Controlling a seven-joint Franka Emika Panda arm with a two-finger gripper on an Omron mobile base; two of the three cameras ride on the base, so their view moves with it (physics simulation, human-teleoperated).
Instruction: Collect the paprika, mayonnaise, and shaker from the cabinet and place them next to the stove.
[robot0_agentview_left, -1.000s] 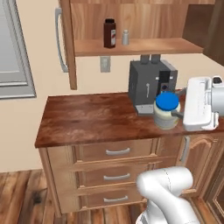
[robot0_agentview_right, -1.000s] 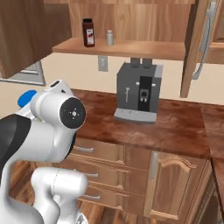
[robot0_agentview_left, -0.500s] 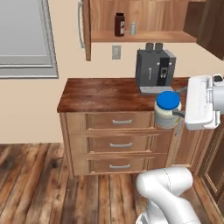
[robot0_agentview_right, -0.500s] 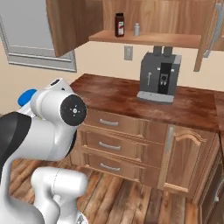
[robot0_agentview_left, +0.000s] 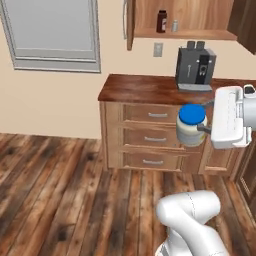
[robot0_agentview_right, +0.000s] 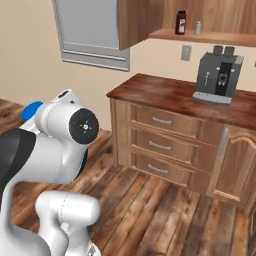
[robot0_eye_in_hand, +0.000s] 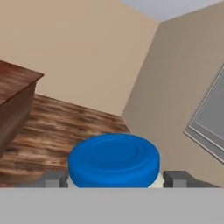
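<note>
Backed away from the counter (robot0_agentview_left: 150, 89), the base now leaves more floor in view. Mayonnaise (robot0_agentview_left: 192, 125) is held clamped in the gripper (robot0_agentview_left: 200, 128), apparently for carrying; paprika (robot0_agentview_left: 161, 21) and shaker (robot0_agentview_left: 175, 26) are left on the cabinet (robot0_agentview_left: 200, 34) shelf.

Beige walls (robot0_agentview_left: 50, 100) meet a dark plank floor (robot0_agentview_left: 65, 190). A grey-framed window (robot0_agentview_left: 52, 32) sits left of a wooden drawer unit (robot0_agentview_left: 150, 137) with silver handles, a grey coffee machine (robot0_agentview_left: 196, 67) on its reddish-brown counter (robot0_agentview_left: 140, 87)

grey coffee machine (robot0_agentview_left: 196, 65) on wooden counter (robot0_agentview_left: 145, 88), 3 drawers (robot0_agentview_left: 156, 138) below, plank floor (robot0_agentview_left: 65, 195)
</note>
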